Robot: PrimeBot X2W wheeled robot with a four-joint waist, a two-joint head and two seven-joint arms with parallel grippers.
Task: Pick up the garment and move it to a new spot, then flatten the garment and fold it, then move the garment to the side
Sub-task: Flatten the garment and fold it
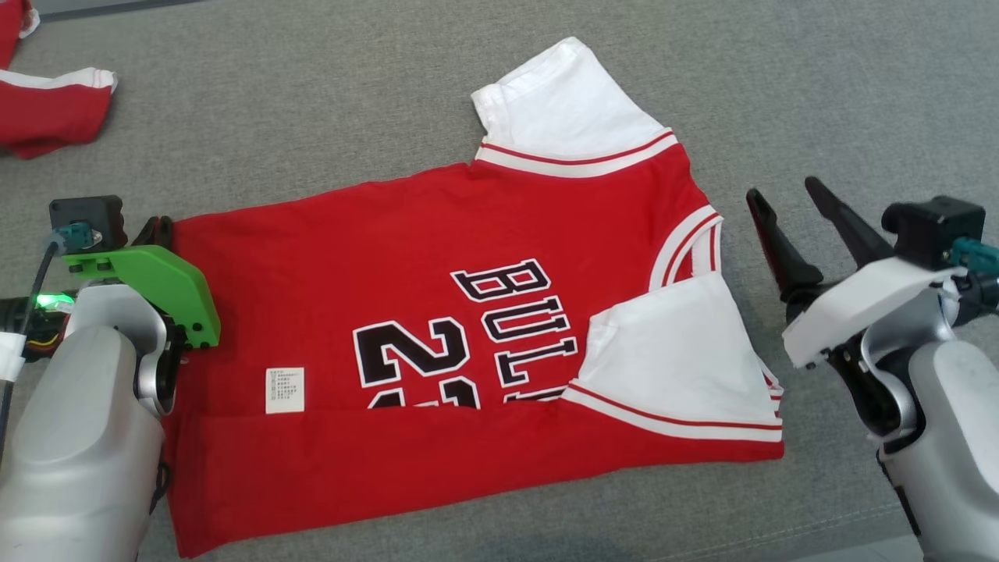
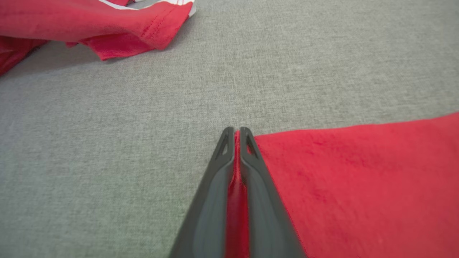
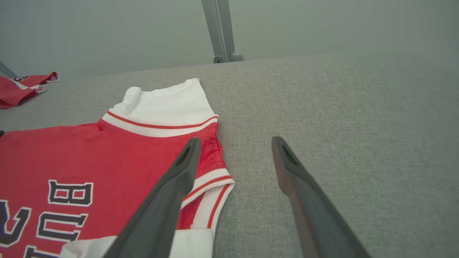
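**Left gripper (image 2: 235,130) pinches jersey (image 1: 437,257) corner**

The red jersey with white sleeves lies partly folded on coarse grey woven cloth (image 1: 312,94), lettered "BUL" beside a "2". The left wrist view shows the left gripper pinching its hem corner, fingers pressed together. The right gripper (image 1: 788,195) stands spread just beside the jersey's collar.

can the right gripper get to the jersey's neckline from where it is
Probably yes. The right gripper stands open just beside the neckline of the jersey, with bare grey surface between them and nothing lying in the way.
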